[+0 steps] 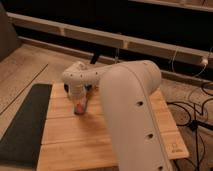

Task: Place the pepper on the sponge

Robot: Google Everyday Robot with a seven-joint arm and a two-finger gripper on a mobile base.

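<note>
My gripper (80, 100) points down over the left part of the wooden table (75, 145), at the end of the white wrist (79, 80). A small orange-red pepper (80, 107) shows upright at its tip, close above the wood, and the gripper is opening. The big white upper arm (132, 115) fills the middle and right of the camera view and hides much of the table. A small dark patch (91, 89) shows just right of the wrist; I cannot tell whether it is the sponge.
A large dark mat (22, 127) lies along the table's left edge. Black cables (192, 112) trail over the floor on the right. A long low ledge (115, 42) runs behind the table.
</note>
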